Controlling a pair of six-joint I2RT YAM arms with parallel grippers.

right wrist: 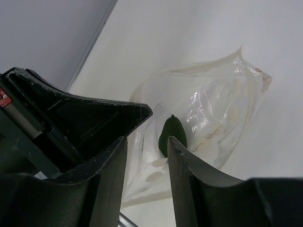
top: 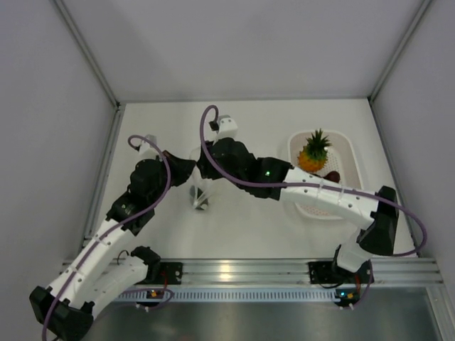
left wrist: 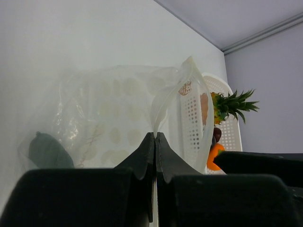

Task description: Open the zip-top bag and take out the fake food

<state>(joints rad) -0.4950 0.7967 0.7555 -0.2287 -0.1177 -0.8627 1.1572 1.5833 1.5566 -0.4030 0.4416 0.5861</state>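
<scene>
The white perforated basket (top: 350, 153) at the right of the table (top: 249, 128) holds the pineapple (top: 313, 150); the clear zip-top bag (left wrist: 118, 109) stands mid-table between the arms. The left claw (left wrist: 155, 136) is pinched tight on the bag's top edge. The right claw (right wrist: 147, 140) is half open at the bag, contact unclear, and a dark green piece (right wrist: 173, 135) lies inside.

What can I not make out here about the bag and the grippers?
Top view: the left arm and right arm cover most of the bag and its mouth.
Left wrist view: the left gripper, shut on the bag's edge, hides the bag's lower part.
Right wrist view: the open right gripper hides the bag's near part; contact with the bag cannot be told.
</scene>
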